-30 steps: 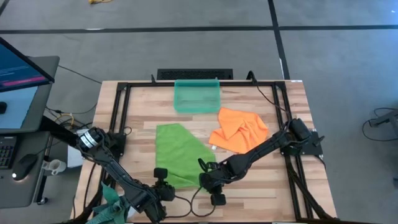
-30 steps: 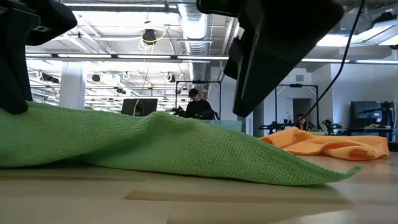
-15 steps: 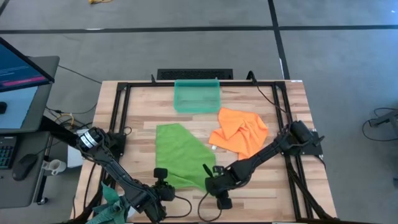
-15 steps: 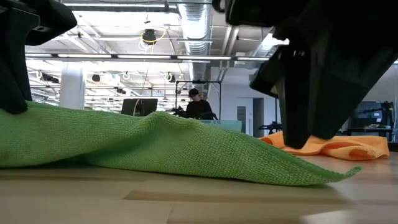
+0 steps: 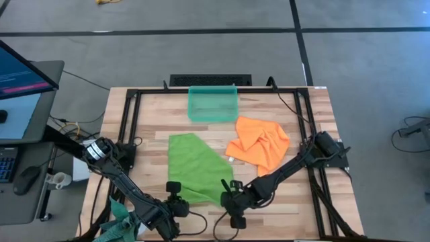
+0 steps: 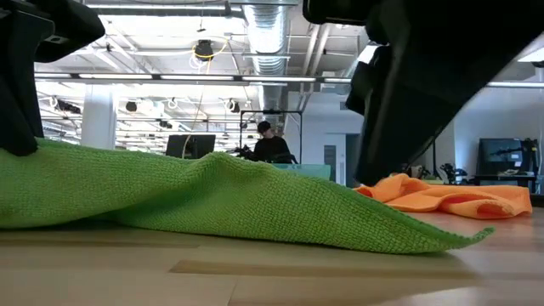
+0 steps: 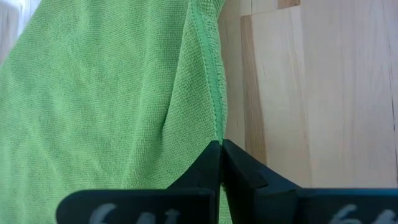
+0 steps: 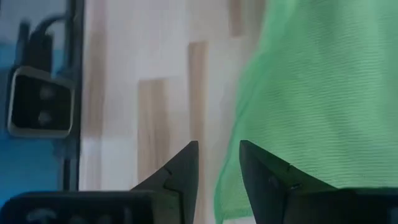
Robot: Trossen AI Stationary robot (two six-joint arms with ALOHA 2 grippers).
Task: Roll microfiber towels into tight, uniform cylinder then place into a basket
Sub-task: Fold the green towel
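Note:
A lime green towel (image 5: 193, 167) lies spread on the wooden table, its far end narrower than its near end. My left gripper (image 5: 176, 193) is shut on the towel's near left part. My right gripper (image 8: 217, 155) stands open at the towel's near right corner (image 5: 225, 195), with the towel's edge (image 8: 219, 199) showing in the gap between its fingers. An orange towel (image 5: 259, 144) lies crumpled to the right of the green one. The teal-green basket (image 5: 213, 103) stands at the far middle of the table. My left gripper pinches the green towel's hemmed edge (image 7: 217, 127) between its two shut fingertips, slanting down from the near left. That part is raised a little (image 6: 34, 157), and the towel slopes down from it onto the table. Whether my right gripper touches the towel, I cannot tell.
A black frame rail (image 5: 131, 114) runs around the tabletop. A darker teal cloth (image 5: 119, 218) hangs at the near left corner. A monitor (image 5: 23, 74) stands off the table's left side. Bare wood (image 5: 295, 202) lies near the right front.
My right gripper has gone a little toward the table's near edge, staying by the green towel's near right corner, rolling a little as it went. The towel and my left gripper have kept still.

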